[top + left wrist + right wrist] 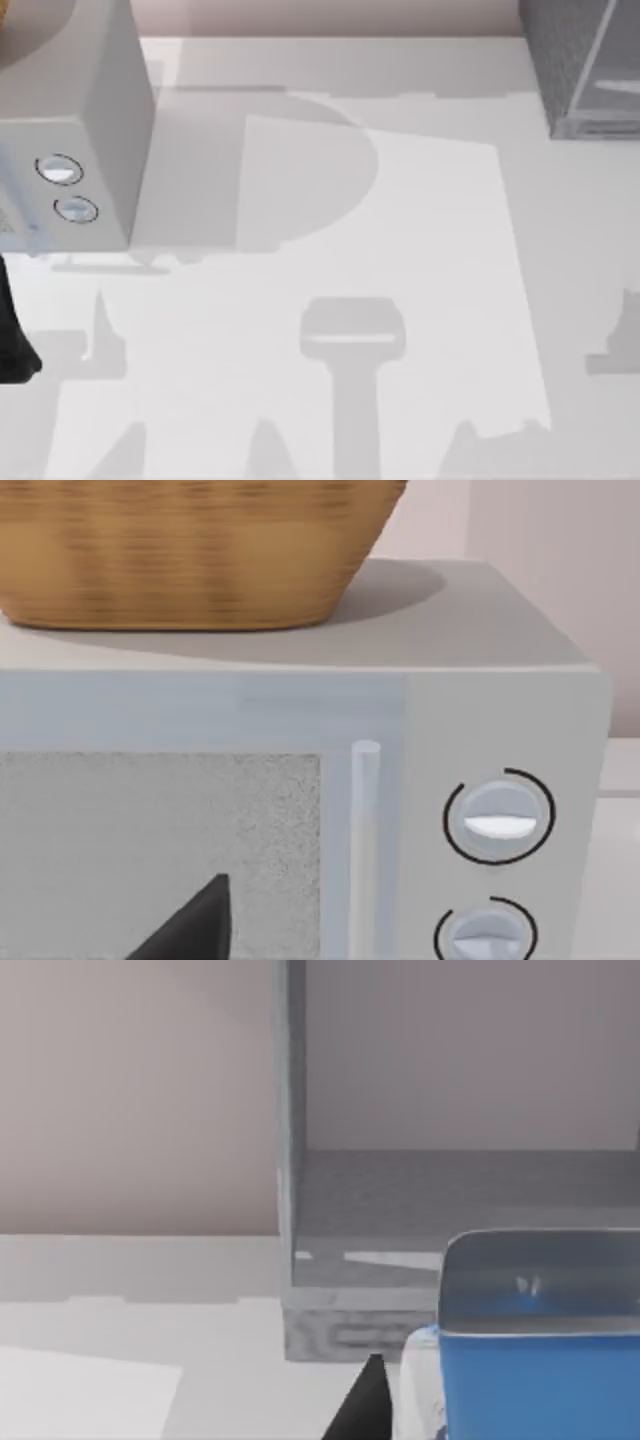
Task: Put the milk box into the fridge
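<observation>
The milk box [530, 1380], a blue carton, sits very close in the right wrist view, and my right gripper [500, 1425] is shut on it. One dark fingertip [366, 1400] lies against its side. Straight ahead of the box stands the fridge [400, 1260], its dark grey speckled inside open behind a pale frame edge. In the top view the fridge [585, 70] is at the table's far right corner. My left arm [12, 340] is parked at the table's left edge, and a dark part of my left gripper [190, 925] faces the microwave.
A light grey microwave [80, 130] with two round dials [498, 818] stands at the far left, and a wicker basket [190, 550] rests on top of it. The white table [330, 300] stretches between the two appliances.
</observation>
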